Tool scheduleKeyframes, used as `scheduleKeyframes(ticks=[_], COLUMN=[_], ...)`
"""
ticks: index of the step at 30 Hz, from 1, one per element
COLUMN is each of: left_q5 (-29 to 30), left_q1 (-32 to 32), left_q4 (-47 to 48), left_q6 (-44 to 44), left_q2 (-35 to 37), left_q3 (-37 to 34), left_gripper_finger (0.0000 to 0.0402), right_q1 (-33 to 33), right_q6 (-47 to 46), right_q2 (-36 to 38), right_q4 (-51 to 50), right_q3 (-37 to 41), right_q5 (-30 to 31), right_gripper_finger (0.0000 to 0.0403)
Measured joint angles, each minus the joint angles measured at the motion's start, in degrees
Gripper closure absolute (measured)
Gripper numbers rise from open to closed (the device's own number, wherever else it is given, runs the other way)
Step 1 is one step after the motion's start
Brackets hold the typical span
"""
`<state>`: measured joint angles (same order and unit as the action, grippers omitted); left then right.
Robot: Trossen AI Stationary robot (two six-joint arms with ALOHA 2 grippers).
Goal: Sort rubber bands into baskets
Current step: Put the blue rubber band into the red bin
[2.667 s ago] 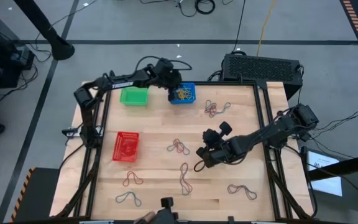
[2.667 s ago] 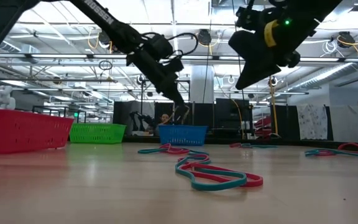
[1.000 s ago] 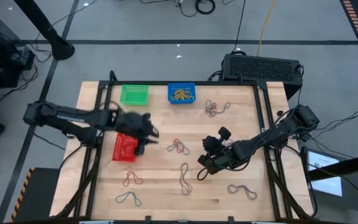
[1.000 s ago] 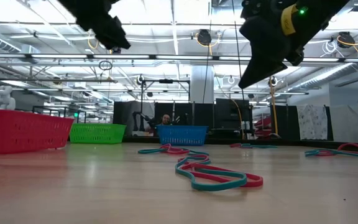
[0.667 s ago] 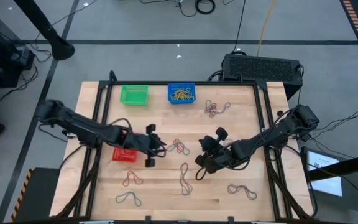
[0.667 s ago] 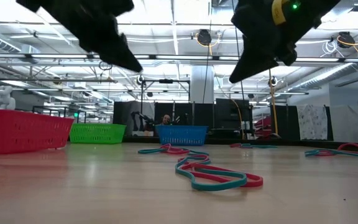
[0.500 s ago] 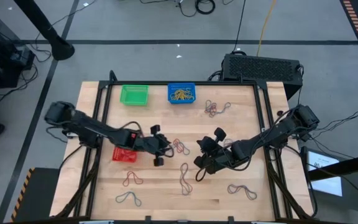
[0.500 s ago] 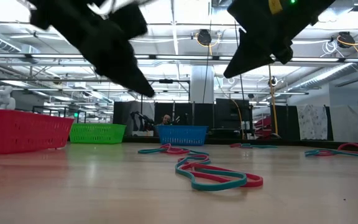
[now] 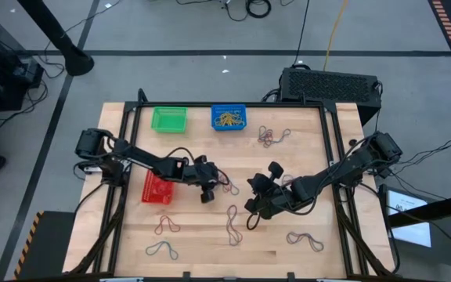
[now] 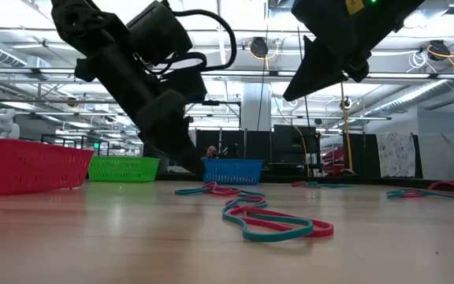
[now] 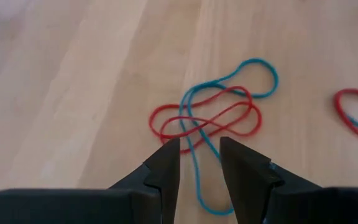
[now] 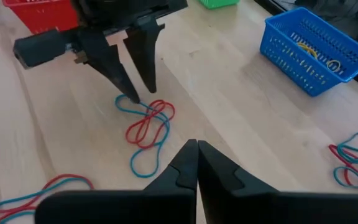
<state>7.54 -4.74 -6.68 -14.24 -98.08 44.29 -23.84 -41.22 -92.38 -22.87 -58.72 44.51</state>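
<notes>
While the left gripper (image 9: pixel 215 186) hangs low over the middle of the table (image 9: pixel 304 157), its two dark fingers (image 11: pixel 164 168) stand apart with a gap between them and hold nothing. Their tips come down just beside a tangle of rubber bands (image 11: pixel 207 121) — red loops crossed with a blue one — which lies flat on the wood. In the right wrist view the same fingers point down at one edge of this tangle (image 12: pixel 146 127); whether a tip touches the blue loop I cannot tell.

The right gripper (image 9: pixel 250 211) waits above the table to the right of the tangle, its fingers (image 12: pixel 188 163) pressed together and empty.

Three baskets are on the table. The green basket (image 9: pixel 168 119) and the blue basket (image 9: pixel 229 117) stand side by side at the far edge, and the blue one has yellow bands inside it (image 12: pixel 319 53). The red basket (image 9: pixel 156 186) is on the left side, partly under the left arm, just beside the left gripper.

More rubber bands lie loose on the wood — one group near the blue basket on the right (image 9: pixel 272 136), one below the right gripper (image 9: pixel 232 223), and others along the near edge (image 9: pixel 167 226), (image 9: pixel 161 250), (image 9: pixel 304 240). In the low view a red and teal bunch (image 10: pixel 278 222) lies in front, well apart from the baskets behind it.
</notes>
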Motion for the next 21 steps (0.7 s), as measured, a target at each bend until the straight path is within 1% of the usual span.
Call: scheduleKeyframes(ticks=[4, 16, 21], left_q5=[-0.78, -0.86, -0.85], left_q1=[0.01, -0.16, -0.16], left_q4=[0.03, 4.00, 3.87], left_q6=[-2.01, -1.98, -1.97], left_q2=[-0.33, -0.33, -2.06], left_q3=[0.02, 0.00, 0.02], left_gripper_finger=[0.0281, 0.0281, 0.0281], right_q1=[0.00, 0.00, 0.00], right_q6=[0.37, 0.38, 0.38], right_q2=[0.00, 0.00, 0.00], right_q4=[-0.02, -0.07, -0.07], right_q3=[0.00, 0.00, 0.00], right_q5=[0.00, 0.09, 0.11], right_gripper_finger=[0.0401, 0.0401, 0.0401])
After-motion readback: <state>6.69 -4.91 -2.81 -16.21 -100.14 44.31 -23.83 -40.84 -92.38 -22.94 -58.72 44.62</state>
